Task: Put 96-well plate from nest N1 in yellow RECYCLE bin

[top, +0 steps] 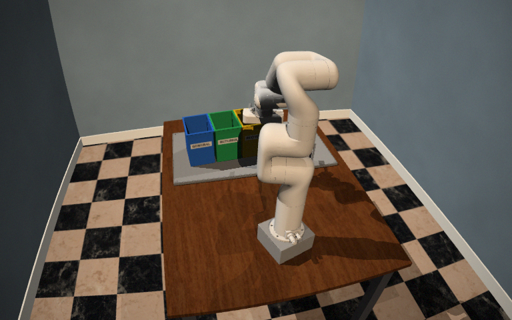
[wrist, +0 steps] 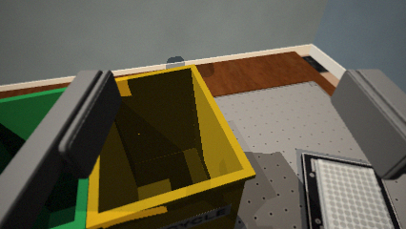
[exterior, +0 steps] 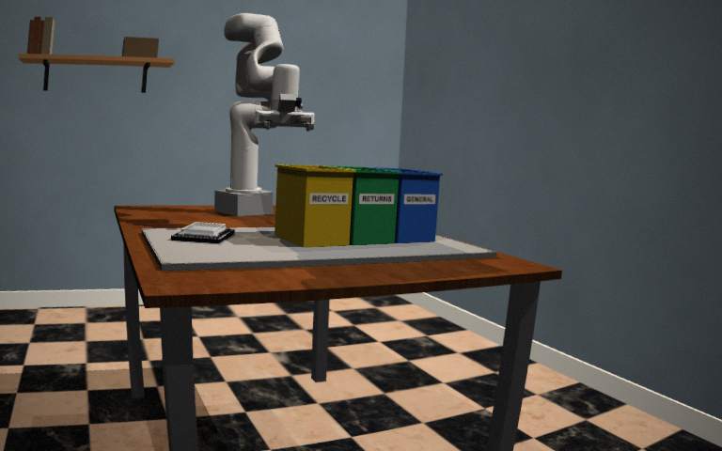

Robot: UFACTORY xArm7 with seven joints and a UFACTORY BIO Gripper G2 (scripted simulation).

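My gripper (exterior: 288,126) (wrist: 233,124) is open and empty, its two fingers wide apart. It hangs above the bins' height, near the yellow RECYCLE bin, and is partly hidden by the arm in the top view. The white 96-well plate (exterior: 203,227) (wrist: 355,196) sits in the black plate nest (exterior: 194,239) (wrist: 312,200), right of the yellow bin in the wrist view. The yellow RECYCLE bin (top: 247,151) (exterior: 327,223) (wrist: 219,131) stands upright. The visible part of its inside shows no plate.
The green RETURNS bin (top: 226,151) (exterior: 374,223) (wrist: 38,110) stands upright beside the yellow one. The blue GENERAL bin (top: 202,155) (exterior: 417,223) stands upright beyond it. All three stand on a grey perforated board (exterior: 239,263) (wrist: 276,114). A wall shelf (exterior: 95,59) hangs behind the arm.
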